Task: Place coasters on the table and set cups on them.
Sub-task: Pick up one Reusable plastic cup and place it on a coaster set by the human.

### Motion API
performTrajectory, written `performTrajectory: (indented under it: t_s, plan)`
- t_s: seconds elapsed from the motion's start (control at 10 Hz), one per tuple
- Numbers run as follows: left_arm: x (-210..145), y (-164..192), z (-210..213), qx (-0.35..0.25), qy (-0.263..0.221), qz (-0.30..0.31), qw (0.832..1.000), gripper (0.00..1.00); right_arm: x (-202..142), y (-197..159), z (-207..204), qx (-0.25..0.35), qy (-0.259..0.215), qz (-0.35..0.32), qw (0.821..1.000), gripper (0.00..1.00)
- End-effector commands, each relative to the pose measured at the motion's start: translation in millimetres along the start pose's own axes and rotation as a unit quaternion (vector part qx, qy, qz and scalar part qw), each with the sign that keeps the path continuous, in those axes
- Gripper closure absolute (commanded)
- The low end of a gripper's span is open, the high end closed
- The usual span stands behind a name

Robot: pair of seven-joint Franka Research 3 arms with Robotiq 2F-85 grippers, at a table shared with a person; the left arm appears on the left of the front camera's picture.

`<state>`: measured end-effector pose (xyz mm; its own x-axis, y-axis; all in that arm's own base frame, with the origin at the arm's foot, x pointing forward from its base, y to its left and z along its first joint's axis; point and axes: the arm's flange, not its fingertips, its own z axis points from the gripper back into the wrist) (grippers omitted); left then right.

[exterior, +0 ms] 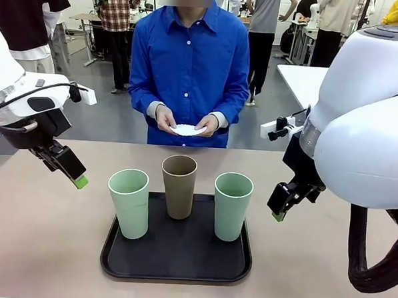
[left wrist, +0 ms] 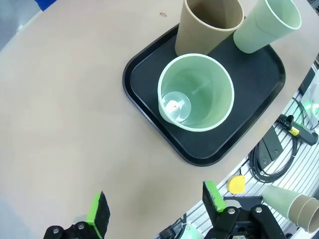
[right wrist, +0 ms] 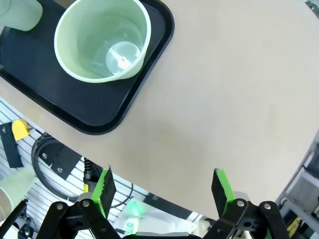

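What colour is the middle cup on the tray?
Tan-brown; the middle cup on the black tray shows best in the front view.

Left gripper (left wrist: pixel 155 204) hangs over bare counter (left wrist: pixel 70 109), jaws wide apart, nothing between the green pads (left wrist: pixel 98 215). Black tray (left wrist: pixel 149 74) lies just beyond the gripper, close to the counter's edge. On the tray:
- Nearest mint cup (left wrist: pixel 196 92): upright, empty, seen from above.
- Tan cup (left wrist: pixel 209 25): just behind it. Apart, not touching.
- Second mint cup (left wrist: pixel 266 22): beside the tan one.

Past the counter's edge are black cables (left wrist: pixel 269 154), a small yellow object (left wrist: pixel 235 184) and spare cups (left wrist: pixel 281 198), mint and tan.
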<state>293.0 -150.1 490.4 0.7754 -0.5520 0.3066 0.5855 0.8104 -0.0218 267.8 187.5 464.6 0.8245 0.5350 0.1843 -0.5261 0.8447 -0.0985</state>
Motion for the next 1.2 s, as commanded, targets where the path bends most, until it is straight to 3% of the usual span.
performTrajectory:
  t_s: [0.0, 0.1, 0.3, 0.6, 0.9, 1.1]
  plan:
    - [-0.9, 7.3, -2.5, -0.050, -0.026, 0.029, 0.998, 0.00, -3.6, -12.0, 7.2, 0.102, -0.040, -0.019, 0.994, 0.00]
    - [-6.7, 14.6, 10.9, -0.114, -0.071, 0.048, 0.990, 0.00, -14.2, -35.9, 16.4, 0.208, -0.081, -0.075, 0.972, 0.00]
    - [-22.8, 44.1, 34.2, -0.260, -0.136, 0.107, 0.950, 0.00, -42.2, -91.0, 20.9, 0.384, -0.143, -0.138, 0.902, 0.00]
    - [-56.6, 104.6, 34.9, -0.444, -0.148, 0.162, 0.869, 0.00, -94.2, -160.3, 8.8, 0.524, -0.180, -0.192, 0.810, 0.00]
    - [-84.7, 154.1, 22.6, -0.458, -0.093, 0.214, 0.858, 0.00, -132.6, -206.8, -8.6, 0.553, -0.160, -0.232, 0.784, 0.00]
    - [-92.7, 186.2, 4.7, -0.452, -0.086, 0.263, 0.848, 0.00, -148.3, -239.8, -28.0, 0.569, -0.164, -0.254, 0.765, 0.00]
